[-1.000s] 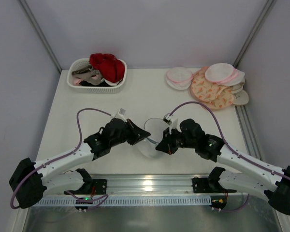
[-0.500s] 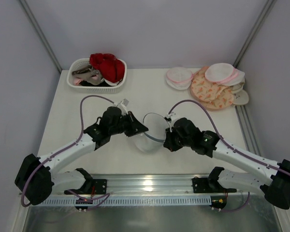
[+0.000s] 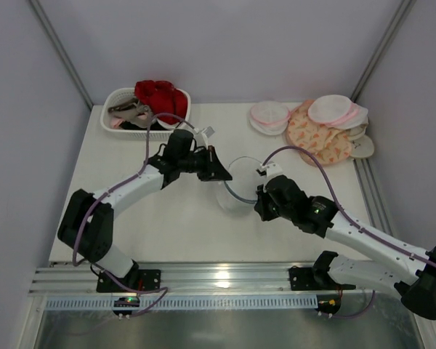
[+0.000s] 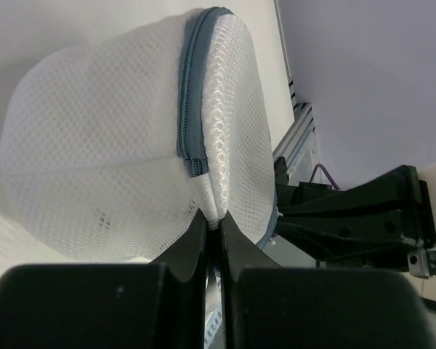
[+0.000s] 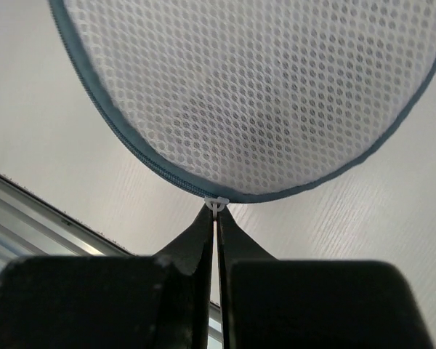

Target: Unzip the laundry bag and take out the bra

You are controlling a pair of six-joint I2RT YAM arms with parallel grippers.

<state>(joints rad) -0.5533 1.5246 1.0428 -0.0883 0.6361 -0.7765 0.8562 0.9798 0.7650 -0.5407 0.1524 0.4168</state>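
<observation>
A white basket [image 3: 142, 132] stands on the surface [image 3: 167, 211] just beyond the left fingers [image 4: 189, 251], holding a red garment [image 3: 162, 98] and a grey-pink garment [image 3: 129, 111]. Well beyond the right fingers [image 5: 192, 243], toward the far right corner, pink-rimmed white round pouches [image 3: 269, 115] lie beside and overlapping peach patterned pouches [image 3: 312, 138]. A metal rail [image 3: 225, 276] runs along the near edge behind both.
</observation>
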